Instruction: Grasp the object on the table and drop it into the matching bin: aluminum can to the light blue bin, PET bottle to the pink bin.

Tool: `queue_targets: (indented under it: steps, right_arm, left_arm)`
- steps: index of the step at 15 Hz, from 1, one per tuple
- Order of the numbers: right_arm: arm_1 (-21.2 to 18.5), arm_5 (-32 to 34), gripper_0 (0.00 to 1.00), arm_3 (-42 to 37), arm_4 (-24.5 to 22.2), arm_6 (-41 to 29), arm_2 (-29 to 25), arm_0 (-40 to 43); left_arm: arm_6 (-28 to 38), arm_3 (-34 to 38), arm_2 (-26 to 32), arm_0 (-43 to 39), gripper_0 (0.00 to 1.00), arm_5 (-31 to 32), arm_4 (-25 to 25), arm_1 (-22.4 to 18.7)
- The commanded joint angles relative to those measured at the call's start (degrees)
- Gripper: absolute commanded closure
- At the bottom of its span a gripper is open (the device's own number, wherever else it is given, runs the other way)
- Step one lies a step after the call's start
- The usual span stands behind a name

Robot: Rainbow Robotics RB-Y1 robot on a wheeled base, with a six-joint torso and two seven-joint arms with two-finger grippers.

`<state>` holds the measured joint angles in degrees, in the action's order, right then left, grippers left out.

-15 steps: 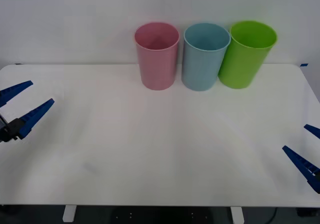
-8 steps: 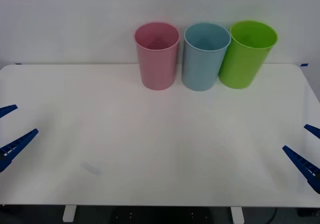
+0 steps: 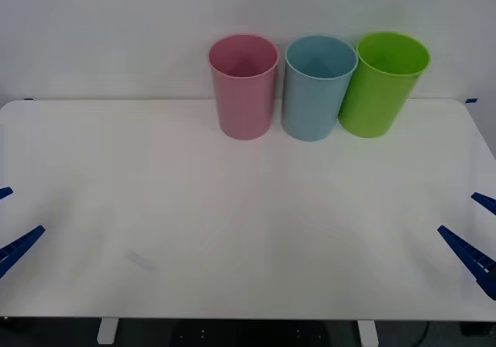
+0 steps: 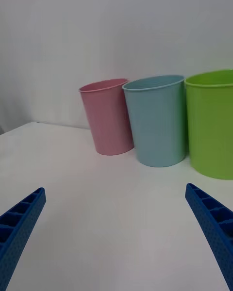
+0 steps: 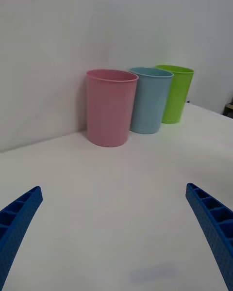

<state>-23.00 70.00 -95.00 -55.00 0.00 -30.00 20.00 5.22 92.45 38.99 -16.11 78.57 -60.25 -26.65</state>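
Pink bin (image 3: 244, 91) stands upright at the far edge of the counter (image 3: 256, 231), close against the white wall. It is the leftmost of three tapered bins in a row. Just beside it on the right we see the light blue bin (image 3: 316, 91), and beside that a green bin (image 3: 380, 87), which leans a little to the right in the front view. The three sit so close together that we cannot tell whether their rims touch. Where the PET bottle is, we cannot tell.

A faint grey smear (image 3: 141, 260) marks the counter near its front left part, well apart from the bins.

The left claw (image 3: 9, 221) hangs at the left edge of the counter, low over the surface. Its two blue ribbed fingers are spread wide and grasp nothing. From its wrist camera we see the left claw (image 5: 114, 187) released, with bare counter between the fingers. The pink bin (image 5: 109, 109), light blue bin (image 5: 148, 102) and green bin (image 5: 174, 94) stand farther off.

The right claw (image 3: 477, 227) hangs at the right edge of the counter, well apart from the bins. It is likewise spread and holds nothing. Its wrist camera shows the right claw (image 4: 115, 189) released, facing the pink bin (image 4: 108, 119), light blue bin (image 4: 158, 123) and green bin (image 4: 211, 126).
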Motion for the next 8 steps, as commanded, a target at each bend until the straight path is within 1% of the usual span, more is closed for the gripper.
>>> queue_targets:
  steps: [1, 4, 8]
  right_arm:
    - [0.0, 0.0, 0.00, 0.0, 0.0, 0.0, 0.0, 0.0]
    - [0.0, 0.0, 0.00, 0.0, 0.0, 0.0, 0.0, 0.0]
    - [0.0, 0.0, 0.00, 0.0, 0.0, 0.0, 0.0, 0.0]
  left_arm:
    - [-0.2, 0.0, -0.1, -1.9, 0.00, 0.0, 1.5, -0.1]
    - [-0.3, -0.1, -1.3, -3.4, 0.00, -0.7, 2.2, -0.1]
    - [-0.3, -0.1, -1.3, -3.4, 0.00, -0.7, 2.2, -0.1]
